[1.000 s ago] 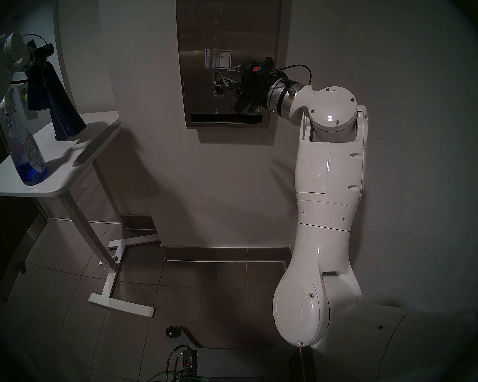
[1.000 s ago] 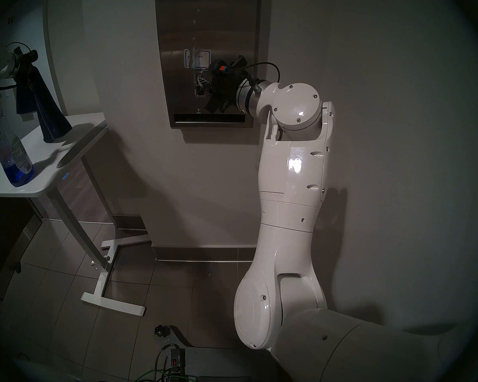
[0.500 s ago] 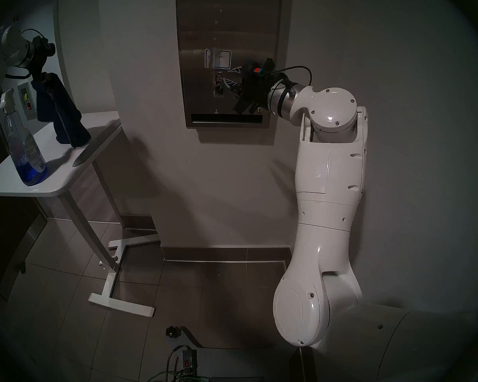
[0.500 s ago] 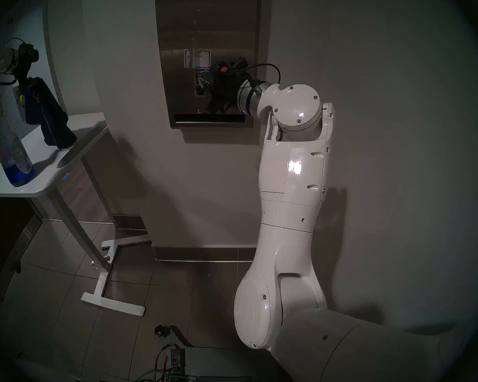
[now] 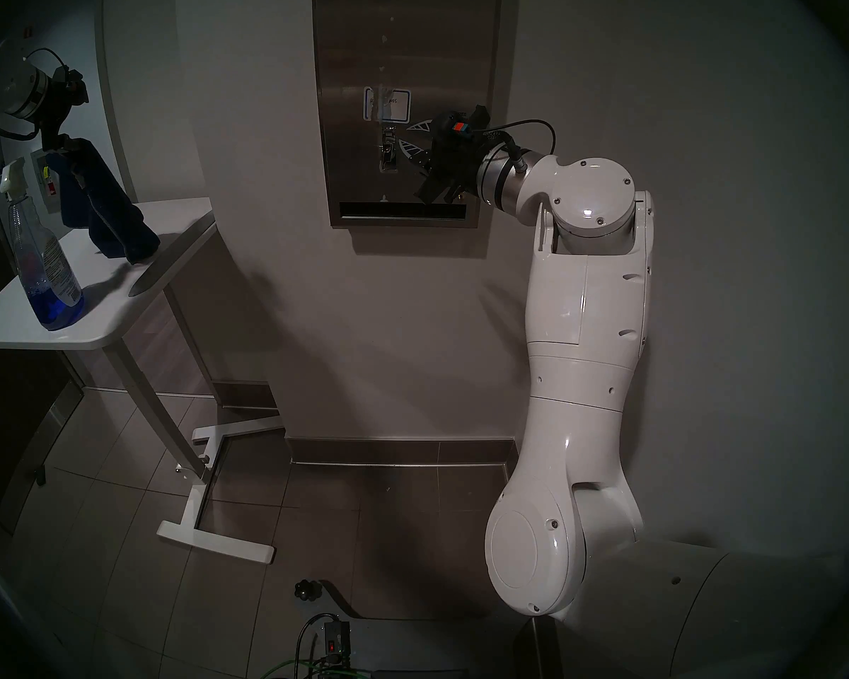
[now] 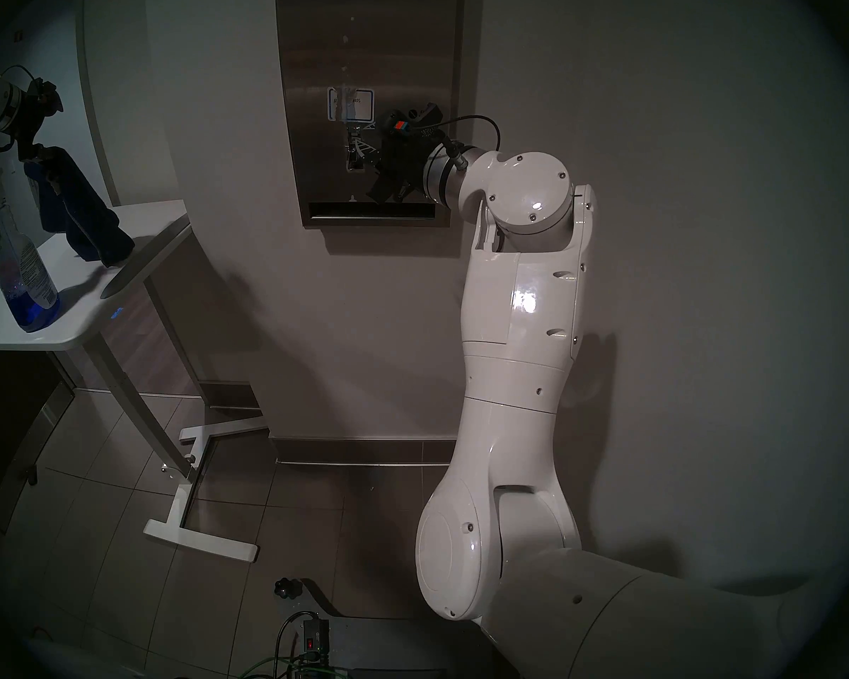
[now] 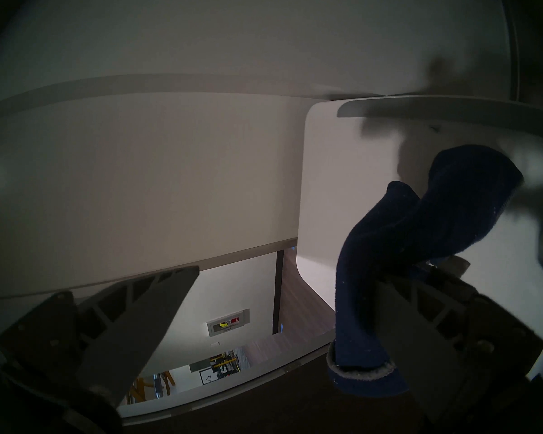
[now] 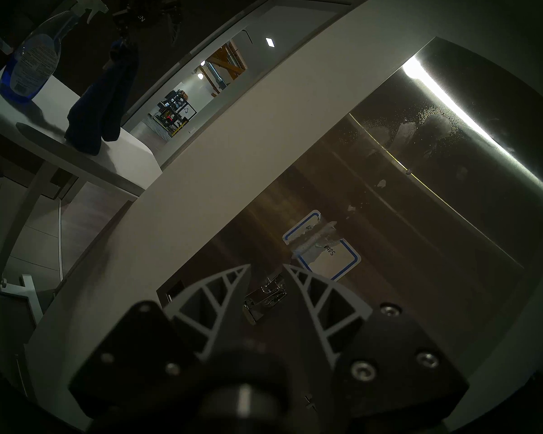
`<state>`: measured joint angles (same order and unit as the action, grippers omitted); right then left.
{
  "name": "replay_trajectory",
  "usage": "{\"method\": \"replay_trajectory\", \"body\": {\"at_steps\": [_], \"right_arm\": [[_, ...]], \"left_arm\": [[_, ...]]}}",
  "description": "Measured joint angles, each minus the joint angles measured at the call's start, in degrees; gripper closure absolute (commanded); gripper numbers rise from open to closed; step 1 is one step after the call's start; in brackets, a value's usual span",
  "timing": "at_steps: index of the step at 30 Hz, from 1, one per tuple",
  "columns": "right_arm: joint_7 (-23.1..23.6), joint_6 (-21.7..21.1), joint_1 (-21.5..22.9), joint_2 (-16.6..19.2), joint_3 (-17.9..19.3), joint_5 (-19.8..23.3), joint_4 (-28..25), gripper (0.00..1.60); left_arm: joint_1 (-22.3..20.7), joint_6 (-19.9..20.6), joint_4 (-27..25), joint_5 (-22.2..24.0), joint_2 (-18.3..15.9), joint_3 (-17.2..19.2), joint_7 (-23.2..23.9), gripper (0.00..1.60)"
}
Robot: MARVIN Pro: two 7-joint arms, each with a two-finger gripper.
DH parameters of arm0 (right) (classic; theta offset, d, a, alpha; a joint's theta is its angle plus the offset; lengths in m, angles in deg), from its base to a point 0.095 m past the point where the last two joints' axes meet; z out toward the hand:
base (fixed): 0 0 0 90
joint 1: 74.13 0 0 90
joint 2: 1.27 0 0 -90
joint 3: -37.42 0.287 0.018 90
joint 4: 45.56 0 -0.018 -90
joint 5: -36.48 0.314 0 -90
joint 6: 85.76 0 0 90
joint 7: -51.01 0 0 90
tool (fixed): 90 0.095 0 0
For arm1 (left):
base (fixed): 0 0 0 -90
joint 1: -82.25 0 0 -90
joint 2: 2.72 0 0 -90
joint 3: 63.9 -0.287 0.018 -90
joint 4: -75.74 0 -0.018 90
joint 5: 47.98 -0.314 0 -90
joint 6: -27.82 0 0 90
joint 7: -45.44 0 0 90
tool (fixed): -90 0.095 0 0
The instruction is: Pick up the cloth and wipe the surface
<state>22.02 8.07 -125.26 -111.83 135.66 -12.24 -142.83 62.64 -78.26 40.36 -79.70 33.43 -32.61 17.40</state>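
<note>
1. Left end effector (image 7: 290,273) is standing released, fingers spread wide. The navy cloth (image 7: 420,223) is draping over one finger, hooked rather than pinched.
2. Cloth's lower end is slumping onto the white worktop (image 5: 99,320) near its far edge, so the worktop is probably taking most of its weight. It is well apart from the steel dispenser panel (image 5: 412,51).
3. Spray bottle (image 5: 45,271) is standing nearer on the same worktop, apart from the cloth.
4. Right end effector (image 8: 267,269) is hanging unclenched and empty, its tips just beside the panel's latch lever (image 8: 265,295). It is likely waiting there.
5. White smears (image 8: 420,126) are showing on the panel, so wiping looks not yet done.
6. Versus a second ago: the cloth was hanging straight, and now it is bunching lower. The left wrist is tilting more. The right arm is barely changing.
</note>
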Motion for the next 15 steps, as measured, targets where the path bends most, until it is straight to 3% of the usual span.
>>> {"method": "replay_trajectory", "body": {"at_steps": [2, 3, 7, 8, 9, 15], "right_arm": [[0.0, 0.0, 0.0, 0.0, 0.0, 0.0, 0.0, 0.85], [0.0, 0.0, 0.0, 0.0, 0.1, 0.0, 0.1, 0.86], [0.0, 0.1, 0.0, 0.0, 0.2, 0.0, 0.2, 0.87], [0.0, 0.1, 0.0, 0.0, 0.2, 0.0, 0.2, 0.87], [0.0, 0.1, 0.0, 0.0, 0.2, 0.0, 0.2, 0.86], [0.0, 0.2, 0.0, 0.0, 0.3, 0.0, 0.3, 0.86]], "left_arm": [[-0.3, -1.2, 0.1, -0.3, 0.0, 0.0, 0.7, 0.0], [-0.4, -1.9, 0.1, -0.4, 0.0, 0.0, 1.0, 1.6], [-1.0, -5.2, 0.4, -1.0, 0.2, 0.0, 2.5, 1.6], [-1.1, -5.7, 0.4, -1.1, 0.3, 0.0, 2.7, 1.01], [-1.2, -6.2, 0.5, -1.2, 0.4, 0.0, 3.0, 0.0], [-1.9, -9.9, 0.9, -1.7, 1.1, 0.1, 4.5, 0.0]]}}
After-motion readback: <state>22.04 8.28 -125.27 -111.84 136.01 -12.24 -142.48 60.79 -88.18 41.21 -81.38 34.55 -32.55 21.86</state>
